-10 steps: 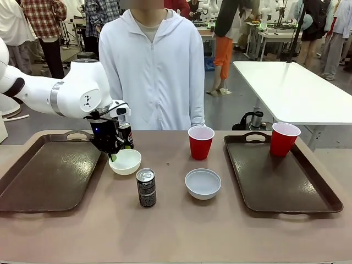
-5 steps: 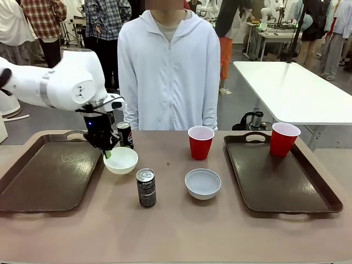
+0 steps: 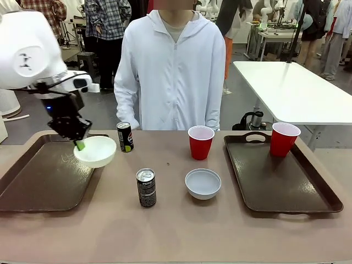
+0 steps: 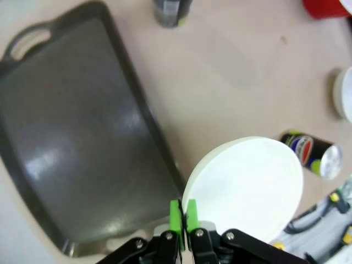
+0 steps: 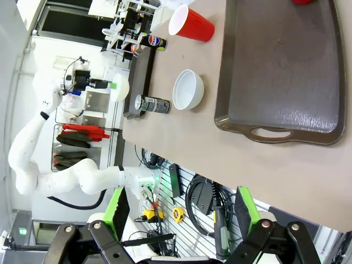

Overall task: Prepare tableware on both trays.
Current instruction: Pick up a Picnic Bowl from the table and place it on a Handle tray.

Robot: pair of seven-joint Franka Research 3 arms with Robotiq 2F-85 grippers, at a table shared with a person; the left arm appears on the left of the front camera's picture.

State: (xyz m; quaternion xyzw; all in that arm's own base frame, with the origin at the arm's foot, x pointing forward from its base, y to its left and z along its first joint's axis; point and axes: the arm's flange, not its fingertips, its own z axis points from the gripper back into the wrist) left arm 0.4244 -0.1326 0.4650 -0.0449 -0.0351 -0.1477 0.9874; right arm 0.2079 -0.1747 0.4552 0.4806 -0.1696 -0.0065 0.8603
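Note:
My left gripper (image 3: 80,144) is shut on the rim of a white bowl (image 3: 97,151) and holds it in the air above the right edge of the left tray (image 3: 38,181). In the left wrist view the green pads (image 4: 176,215) pinch the bowl's (image 4: 245,184) rim over the tray (image 4: 71,137). A second bowl (image 3: 203,183) sits mid-table. One Pepsi can (image 3: 125,136) stands near the person, another can (image 3: 146,187) nearer me. A red cup (image 3: 201,142) stands on the table, and a second cup (image 3: 284,138) on the right tray (image 3: 286,190). My right gripper (image 5: 180,193) hangs open, holding nothing.
A person in a white hoodie (image 3: 173,71) stands at the far side of the table, hands down. The left tray's floor is bare. A white table (image 3: 291,88) and other people stand behind.
My left gripper has lifted the white bowl off the table and carried it leftward and up, from beside the can to above the left tray's right edge. The right arm has not moved.

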